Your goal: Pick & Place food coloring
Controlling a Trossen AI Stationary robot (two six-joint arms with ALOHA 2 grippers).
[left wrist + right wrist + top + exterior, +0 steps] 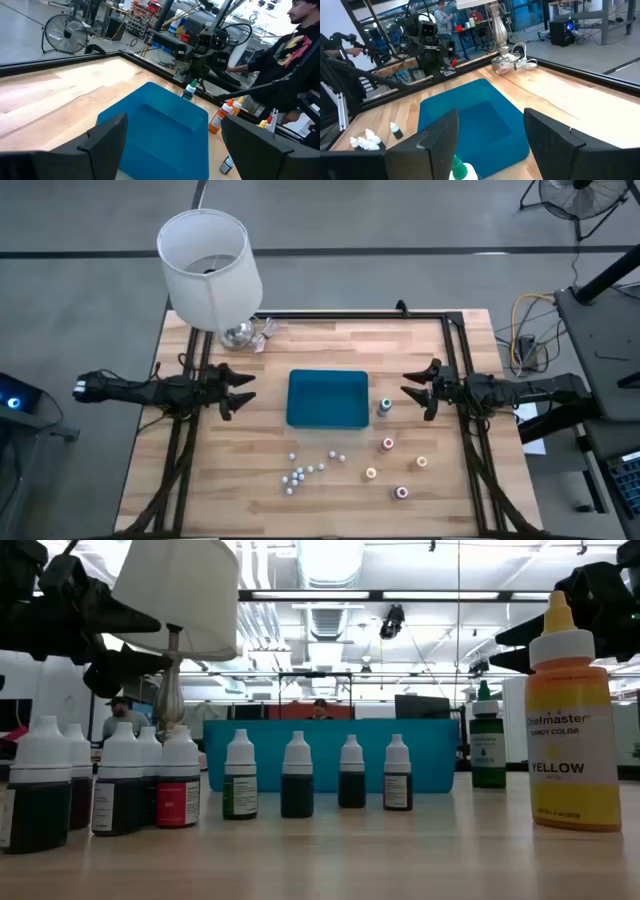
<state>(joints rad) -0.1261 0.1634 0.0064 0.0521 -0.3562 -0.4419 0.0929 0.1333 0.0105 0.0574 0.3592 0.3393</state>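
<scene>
The food coloring bottles stand upright on the wooden table, right of the blue tray (pixel 327 398). The green-topped one (pixel 384 407) is beside the tray's right wall. The red (pixel 388 444), orange (pixel 421 462), yellow (pixel 371 473) and pink (pixel 402 492) ones are nearer the near edge. In the low view the yellow bottle (pixel 573 720) looms close and the green one (pixel 487 745) stands behind it. My left gripper (pixel 240 390) hovers open left of the tray. My right gripper (pixel 415 388) hovers open just beyond the green bottle (pixel 462 172), above it.
A white-shaded lamp (pixel 210 265) stands at the far left corner, its metal base (pixel 502 60) on the table. Several small white-capped dropper bottles (pixel 300 470) cluster near the tray's near side. A black frame (pixel 455 330) borders the table. A person (pixel 290 45) stands beyond the right side.
</scene>
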